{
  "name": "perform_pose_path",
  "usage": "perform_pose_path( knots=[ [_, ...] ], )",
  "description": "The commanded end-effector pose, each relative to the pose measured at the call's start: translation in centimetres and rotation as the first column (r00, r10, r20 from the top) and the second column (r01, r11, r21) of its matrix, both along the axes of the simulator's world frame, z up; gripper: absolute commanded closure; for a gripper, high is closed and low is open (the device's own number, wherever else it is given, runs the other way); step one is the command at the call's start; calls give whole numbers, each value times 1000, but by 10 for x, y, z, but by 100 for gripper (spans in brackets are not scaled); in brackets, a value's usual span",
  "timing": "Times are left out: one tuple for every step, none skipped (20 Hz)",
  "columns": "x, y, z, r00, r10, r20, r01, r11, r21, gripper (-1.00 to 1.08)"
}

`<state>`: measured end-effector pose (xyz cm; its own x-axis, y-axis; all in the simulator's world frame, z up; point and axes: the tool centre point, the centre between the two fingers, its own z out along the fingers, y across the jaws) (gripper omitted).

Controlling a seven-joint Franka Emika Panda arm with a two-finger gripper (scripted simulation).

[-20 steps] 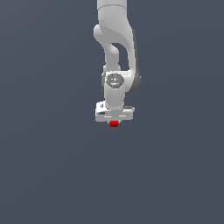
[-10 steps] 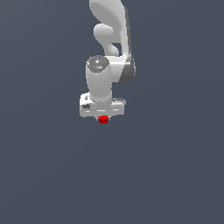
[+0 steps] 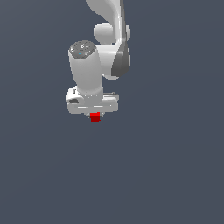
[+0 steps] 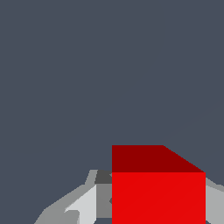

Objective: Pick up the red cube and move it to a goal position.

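The red cube (image 3: 95, 117) peeks out just below the white hand of the arm in the exterior view, held between the fingers of my gripper (image 3: 94, 116). The hand hides most of the fingers there. In the wrist view the red cube (image 4: 157, 188) fills the space between the grey fingers (image 4: 83, 205), one on each side of it, so my gripper (image 4: 151, 199) is shut on it. No goal marker shows in either view.
The white arm (image 3: 105, 48) rises from the hand toward the top of the exterior view. Behind everything lies a plain dark grey-blue surface (image 3: 175, 166).
The arm has swung toward the exterior view's left with the cube still held, and the wrist has tilted so more of its side now shows.
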<state>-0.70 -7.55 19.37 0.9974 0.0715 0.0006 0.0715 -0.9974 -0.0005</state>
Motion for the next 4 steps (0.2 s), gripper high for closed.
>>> perform_pose_path(
  knots=[
    [3,-3,5,1000,1,-1,-1,1000,0,108],
    [3,-4,6,1000,1,-1,-1,1000,-1,108],
    [3,-4,7,1000,1,-1,-1,1000,-1,108],
    [4,-4,7,1000,1,-1,-1,1000,-1,108]
  ],
)
